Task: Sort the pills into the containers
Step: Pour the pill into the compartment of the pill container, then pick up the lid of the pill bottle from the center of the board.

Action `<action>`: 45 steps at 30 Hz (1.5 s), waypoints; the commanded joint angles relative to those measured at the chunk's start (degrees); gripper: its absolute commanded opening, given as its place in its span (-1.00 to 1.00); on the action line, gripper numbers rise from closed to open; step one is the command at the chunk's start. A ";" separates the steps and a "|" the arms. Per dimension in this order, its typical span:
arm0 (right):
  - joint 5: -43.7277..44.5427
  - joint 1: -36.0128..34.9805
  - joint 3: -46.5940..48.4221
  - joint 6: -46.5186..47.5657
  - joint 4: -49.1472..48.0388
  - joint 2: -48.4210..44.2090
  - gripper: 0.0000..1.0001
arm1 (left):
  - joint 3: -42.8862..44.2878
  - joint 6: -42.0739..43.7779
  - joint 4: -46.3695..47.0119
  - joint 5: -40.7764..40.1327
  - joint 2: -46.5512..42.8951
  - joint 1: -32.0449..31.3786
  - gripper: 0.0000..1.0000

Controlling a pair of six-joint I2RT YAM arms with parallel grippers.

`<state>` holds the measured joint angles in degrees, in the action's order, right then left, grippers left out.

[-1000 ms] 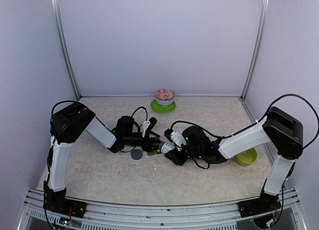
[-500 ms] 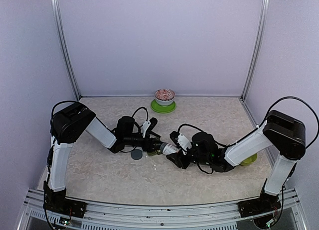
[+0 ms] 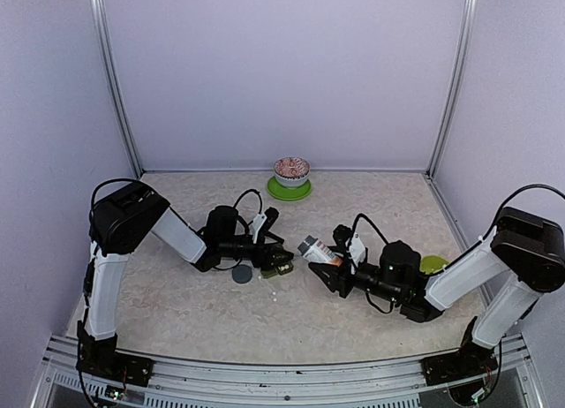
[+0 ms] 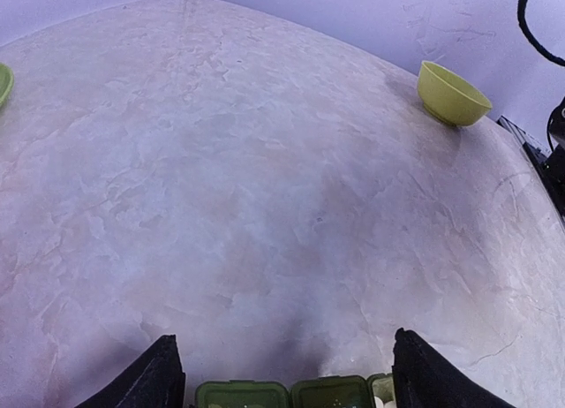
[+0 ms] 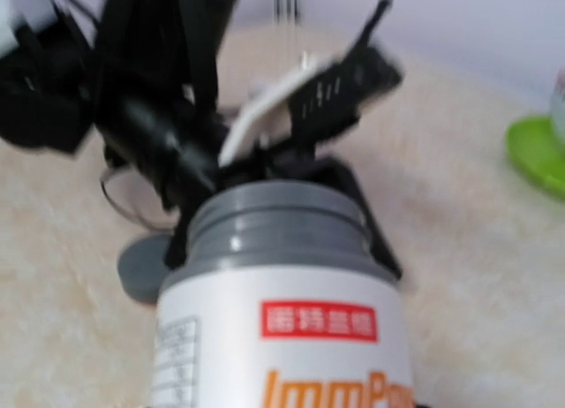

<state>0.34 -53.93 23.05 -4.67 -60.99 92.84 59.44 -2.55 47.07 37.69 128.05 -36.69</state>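
Observation:
The dark green container strip [image 3: 279,268] lies by my left gripper [image 3: 272,261]. In the left wrist view the strip [image 4: 291,396] sits between the two fingers, its lids open, with white pills [image 4: 381,392] in the right compartment. My right gripper [image 3: 334,262] is shut on an open white pill bottle [image 3: 314,247] with a grey neck, held tilted to the right of the strip and apart from it. The bottle [image 5: 282,320] fills the lower middle of the right wrist view. A white speck [image 3: 275,296] lies on the table in front of the strip.
The bottle's grey cap [image 3: 240,274] lies on the table beside the left gripper. A patterned bowl [image 3: 291,170] on a green plate [image 3: 290,192] stands at the back. A lime-green bowl [image 4: 452,92] sits at the right, mostly behind my right arm.
My right arm has drawn back to the right with the bottle, away from the strip, and the bottle's mouth now points up and left. The left arm has not moved.

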 commanded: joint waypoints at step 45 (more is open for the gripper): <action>-5.72 -1.05 -12.40 5.46 -18.64 -27.62 -0.22 | -11.51 -13.58 -45.59 -45.59 -34.04 -8.30 0.86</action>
<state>-5.32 -54.37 10.24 -0.01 -81.14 67.35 48.10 -14.46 7.94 -3.16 95.48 -43.62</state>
